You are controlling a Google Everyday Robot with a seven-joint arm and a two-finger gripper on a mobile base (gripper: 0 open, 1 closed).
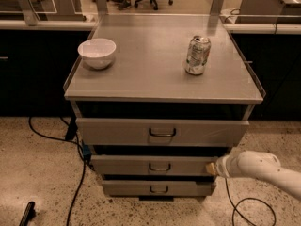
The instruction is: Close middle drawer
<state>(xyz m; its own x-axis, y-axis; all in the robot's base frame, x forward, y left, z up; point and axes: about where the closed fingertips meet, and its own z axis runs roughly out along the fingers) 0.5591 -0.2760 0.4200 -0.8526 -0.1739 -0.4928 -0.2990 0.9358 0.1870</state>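
The middle drawer (127, 165) is a low, wide grey front with a small dark loop handle (160, 167). It stands partly out of the cabinet, less far than the top drawer (117, 132) above it. My gripper (212, 168) is at the right end of the middle drawer's front panel and touches it. The white arm (263, 169) reaches in from the lower right. The drawer's tray is hidden under the top drawer.
The bottom drawer (127, 188) sticks out slightly. On the cabinet top (150, 74) sit a white bowl (97, 52) and a dented can (197, 55). Black cables (77, 182) lie on the speckled floor at the left and under the arm (244, 211). Dark counters flank the cabinet.
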